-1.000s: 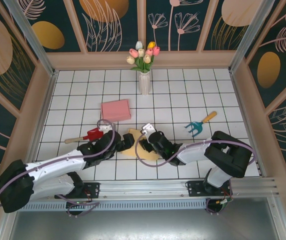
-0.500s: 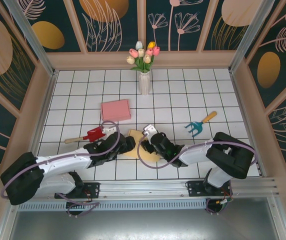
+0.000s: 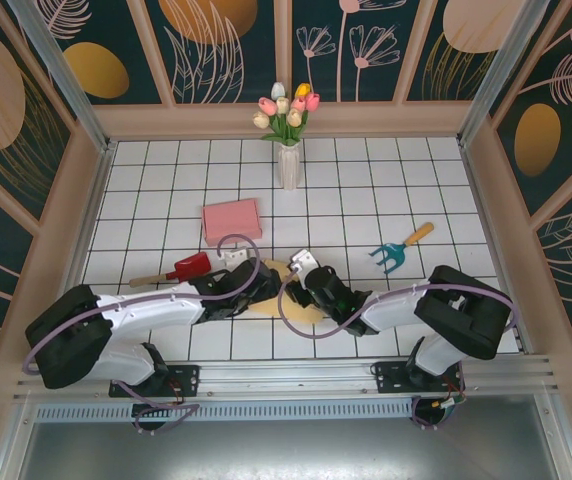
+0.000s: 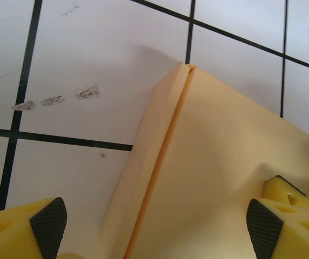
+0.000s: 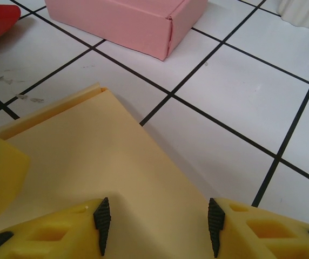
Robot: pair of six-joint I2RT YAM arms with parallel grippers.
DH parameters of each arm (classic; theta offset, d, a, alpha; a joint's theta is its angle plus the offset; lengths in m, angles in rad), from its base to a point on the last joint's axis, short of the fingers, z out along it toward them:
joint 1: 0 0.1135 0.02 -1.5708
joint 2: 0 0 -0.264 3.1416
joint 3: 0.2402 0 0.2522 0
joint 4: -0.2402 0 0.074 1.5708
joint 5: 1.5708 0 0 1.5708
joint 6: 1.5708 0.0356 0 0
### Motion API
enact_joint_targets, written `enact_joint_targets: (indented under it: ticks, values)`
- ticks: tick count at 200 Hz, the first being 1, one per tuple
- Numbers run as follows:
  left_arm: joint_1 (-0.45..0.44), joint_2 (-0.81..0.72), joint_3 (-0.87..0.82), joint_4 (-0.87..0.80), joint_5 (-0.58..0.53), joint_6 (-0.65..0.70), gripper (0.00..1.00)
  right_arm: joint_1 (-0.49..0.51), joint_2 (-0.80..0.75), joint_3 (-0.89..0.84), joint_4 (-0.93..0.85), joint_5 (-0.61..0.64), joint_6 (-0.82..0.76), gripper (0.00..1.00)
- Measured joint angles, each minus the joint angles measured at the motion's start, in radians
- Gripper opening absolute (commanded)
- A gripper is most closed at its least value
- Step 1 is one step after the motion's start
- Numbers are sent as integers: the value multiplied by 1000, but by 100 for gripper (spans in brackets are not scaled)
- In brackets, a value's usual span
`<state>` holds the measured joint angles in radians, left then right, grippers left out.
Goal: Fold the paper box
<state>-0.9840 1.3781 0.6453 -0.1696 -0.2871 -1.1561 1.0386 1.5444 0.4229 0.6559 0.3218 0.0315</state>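
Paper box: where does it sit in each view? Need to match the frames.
Top external: the paper box lies low centre, between the two arms' wrists.
Left wrist: the box takes up centre and right, its folded edge running from top centre to bottom left.
Right wrist: the box is lower left, its corner pointing toward the pink box.
Shared landmark: the black grid lines of the white table.
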Motion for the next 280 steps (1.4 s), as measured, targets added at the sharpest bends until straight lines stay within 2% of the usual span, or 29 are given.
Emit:
enact_joint_targets:
  ticks: [26,45,141,220,280]
  values:
    - [-7,47,52,-52,-20,-37,88,-10,13,-4,19,15,0,54]
    - [-8,73,58,-55,-14,-58,81,-11,17,-5,32,21,0,53]
    - [-47,88,54,-50,-7,-134,77,-11,17,-15,56,16,5,54]
    - [-66,46,-8,41,48,-179,69,-9,-58,-42,9,-32,47,53]
    - [-66,46,-37,101,66,-214,67,-8,-58,-47,7,-35,70,54]
